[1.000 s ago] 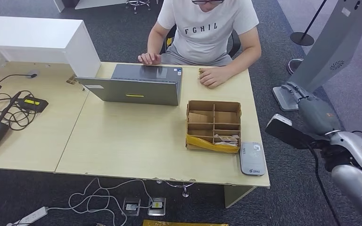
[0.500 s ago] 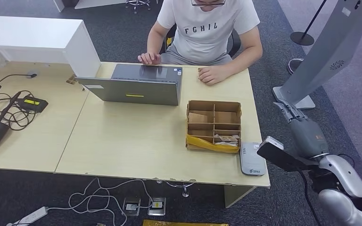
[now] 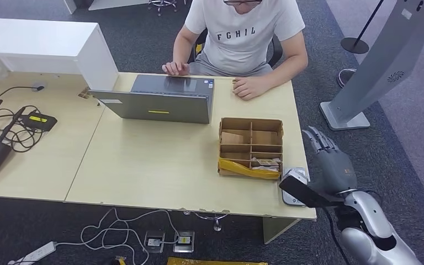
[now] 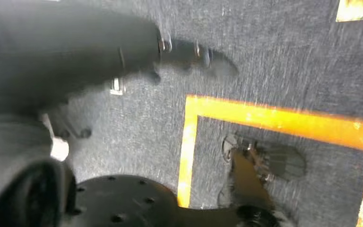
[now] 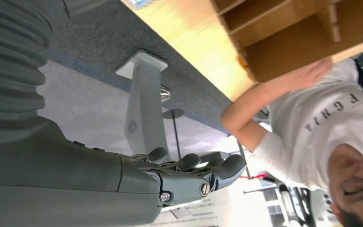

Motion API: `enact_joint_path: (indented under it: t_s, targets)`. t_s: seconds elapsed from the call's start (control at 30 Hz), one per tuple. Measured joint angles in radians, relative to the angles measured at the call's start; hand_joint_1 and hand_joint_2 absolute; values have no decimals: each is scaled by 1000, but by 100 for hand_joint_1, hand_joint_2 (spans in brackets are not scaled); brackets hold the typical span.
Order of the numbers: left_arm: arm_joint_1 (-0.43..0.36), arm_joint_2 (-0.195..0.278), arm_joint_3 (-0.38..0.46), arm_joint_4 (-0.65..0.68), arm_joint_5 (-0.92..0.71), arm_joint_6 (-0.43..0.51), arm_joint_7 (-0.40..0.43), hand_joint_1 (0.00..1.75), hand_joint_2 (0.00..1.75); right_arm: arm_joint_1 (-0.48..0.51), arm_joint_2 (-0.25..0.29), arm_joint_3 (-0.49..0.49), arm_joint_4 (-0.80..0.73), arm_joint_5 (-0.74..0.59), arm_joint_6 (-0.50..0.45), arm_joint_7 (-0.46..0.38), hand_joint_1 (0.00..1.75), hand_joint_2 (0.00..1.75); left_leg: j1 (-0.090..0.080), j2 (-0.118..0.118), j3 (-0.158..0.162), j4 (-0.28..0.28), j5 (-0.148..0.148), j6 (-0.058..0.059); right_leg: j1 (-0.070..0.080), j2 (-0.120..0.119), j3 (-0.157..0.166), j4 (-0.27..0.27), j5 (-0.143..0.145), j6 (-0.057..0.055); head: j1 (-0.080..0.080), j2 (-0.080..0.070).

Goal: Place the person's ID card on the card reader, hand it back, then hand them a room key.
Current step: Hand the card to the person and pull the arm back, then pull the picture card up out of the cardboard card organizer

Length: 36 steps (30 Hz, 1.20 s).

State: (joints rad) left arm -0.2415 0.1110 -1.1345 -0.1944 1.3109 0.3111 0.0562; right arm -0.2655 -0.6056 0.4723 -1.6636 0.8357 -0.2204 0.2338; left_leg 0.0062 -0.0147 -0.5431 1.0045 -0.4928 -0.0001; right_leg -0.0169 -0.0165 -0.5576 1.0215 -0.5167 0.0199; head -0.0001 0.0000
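Observation:
My right hand [image 3: 330, 164] hovers empty with straight fingers just off the table's right edge, beside the grey card reader [image 3: 295, 173], which my wrist partly covers. In the right wrist view the same hand [image 5: 184, 176] has its fingers close together and holds nothing. A divided cardboard box [image 3: 250, 121] stands left of the reader, with some cards [image 3: 265, 163] in its near right compartment. The person [image 3: 243, 33] sits across the table, one hand [image 3: 248, 88] resting near the far edge. My left hand [image 4: 184, 52] hangs blurred over the floor, fingers straight.
A grey laptop [image 3: 160, 99] sits open toward the person. A white cabinet [image 3: 38, 44] and tangled cables with black devices [image 3: 5, 132] fill the left side. A grey kiosk stand [image 3: 364, 77] rises on the floor to the right of the table [image 3: 154, 165].
My right arm has come down and swung left, from out over the floor by the kiosk stand to the table's right edge beside the card reader. The person has stayed put.

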Motion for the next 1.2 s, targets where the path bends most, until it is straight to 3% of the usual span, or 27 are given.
enact_joint_path:
  t_s: [0.13,0.23,0.63,1.2]
  targets:
    - [-189,26,23,-8,-17,-6,142,0,0,-81,105,23,104,41,-28,-17,0,175,3,-5,-5,0,6,-3,3,-5,-1,0,6,-4,0,0]
    - [-254,39,40,-11,-36,-7,147,0,0,-95,157,35,151,58,-25,-11,0,175,3,-2,-3,0,7,-3,3,-2,-1,1,7,-5,0,0]
    - [-264,43,79,-18,-63,-6,124,0,0,-120,248,58,212,92,20,5,0,175,3,1,-6,0,7,-4,3,1,-7,0,7,-5,0,0]
    - [-264,45,118,-18,-95,31,89,0,0,-136,261,61,236,92,37,4,0,175,3,1,-6,0,7,-4,3,1,-7,0,7,-5,0,0]
